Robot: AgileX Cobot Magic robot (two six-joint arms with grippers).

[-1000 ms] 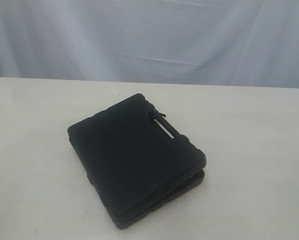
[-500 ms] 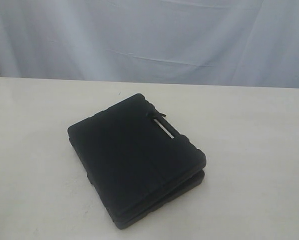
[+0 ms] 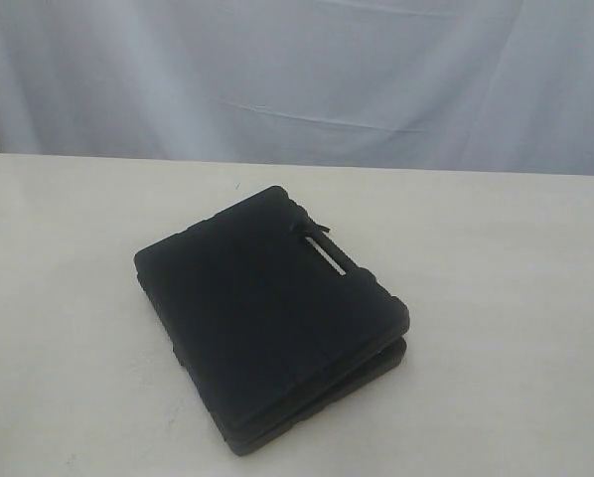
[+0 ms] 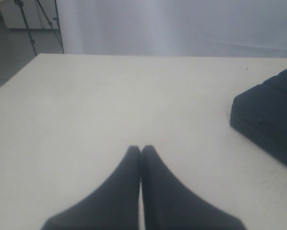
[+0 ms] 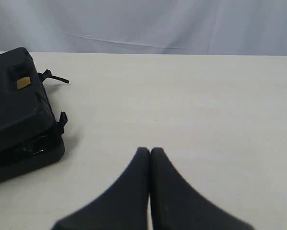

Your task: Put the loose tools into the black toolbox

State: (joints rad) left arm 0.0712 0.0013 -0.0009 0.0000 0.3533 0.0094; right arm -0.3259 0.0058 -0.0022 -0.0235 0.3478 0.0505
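Status: black toolbox (image 3: 267,318) folded closed, flat on tabletop (image 3: 506,288). My left hand (image 4: 141,149) closed, gripping nothing; right hand (image 5: 149,151) likewise. I see black toolbox apart from both hands, neither touching it.

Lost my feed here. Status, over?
Left end effector shut, empty. Right end effector same. Toolbox folded closed on table; no loose tools visible. Nothing blocking.
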